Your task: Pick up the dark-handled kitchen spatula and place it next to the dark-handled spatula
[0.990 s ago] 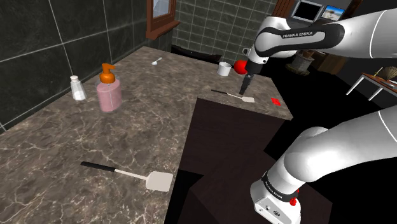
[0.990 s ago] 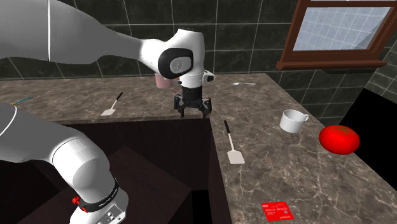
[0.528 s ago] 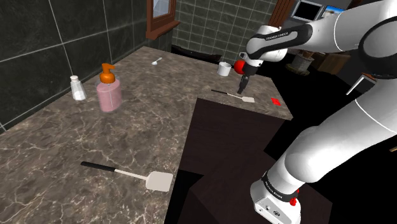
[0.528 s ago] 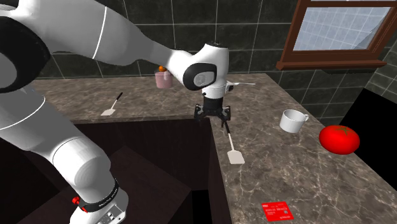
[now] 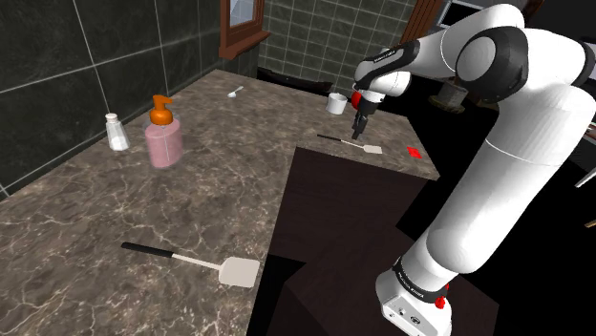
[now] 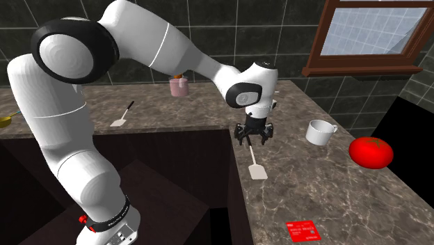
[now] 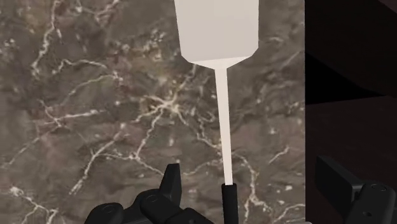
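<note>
A spatula [image 5: 351, 144] with a white blade and a thin black handle lies on the marble counter near the edge of the dark recess. My gripper [image 5: 360, 129] hovers just above its handle end [image 6: 247, 145], open. In the wrist view the pale shaft [image 7: 222, 121] runs away from the hand to the blade [image 7: 218, 28]. The black handle [image 7: 229, 200] sits between the spread fingers [image 7: 172, 184], nearer one of them and untouched. A second spatula of the same kind [image 5: 191, 260] lies far off at the counter's near end [image 6: 123, 115].
A white cup [image 6: 321, 131], a red tomato [image 6: 371, 152] and a red card [image 6: 302, 230] lie beyond the near spatula. A pink soap dispenser [image 5: 162, 134], a shaker [image 5: 116, 133] and a spoon [image 5: 235, 93] stand along the tiled wall. A dark recess [image 5: 334, 220] cuts into the counter.
The arm has swung from over the dark recess to above the near spatula's handle, moving rightward in the second exterior view. The gripper stays open; both spatulas lie where they were.
</note>
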`<state>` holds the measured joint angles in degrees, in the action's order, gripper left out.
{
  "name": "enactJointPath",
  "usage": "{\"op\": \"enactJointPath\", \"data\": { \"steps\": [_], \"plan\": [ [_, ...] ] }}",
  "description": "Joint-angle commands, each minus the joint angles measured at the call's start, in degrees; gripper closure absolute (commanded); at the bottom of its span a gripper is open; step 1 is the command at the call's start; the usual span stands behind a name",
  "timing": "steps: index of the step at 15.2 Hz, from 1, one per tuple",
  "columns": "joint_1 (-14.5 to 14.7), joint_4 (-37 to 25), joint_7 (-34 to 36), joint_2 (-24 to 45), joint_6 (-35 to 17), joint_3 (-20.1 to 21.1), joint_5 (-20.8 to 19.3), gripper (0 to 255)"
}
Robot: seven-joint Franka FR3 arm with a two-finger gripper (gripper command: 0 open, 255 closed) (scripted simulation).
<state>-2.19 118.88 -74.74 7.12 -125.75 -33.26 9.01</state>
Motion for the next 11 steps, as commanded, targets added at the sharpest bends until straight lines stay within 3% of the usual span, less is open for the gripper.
{"op": "enactJointPath", "data": {
  "steps": [1, 7, 11],
  "plan": [
    [-0.6, -1.4, -2.0, 2.4, -0.5, 0.2, 1.8, 0],
    [-1.1, 0.3, -3.8, 5.6, -4.7, 1.1, 4.5, 0],
    [-1.1, 0.3, -3.8, 5.6, -4.7, 1.1, 4.5, 0]
  ]
}}
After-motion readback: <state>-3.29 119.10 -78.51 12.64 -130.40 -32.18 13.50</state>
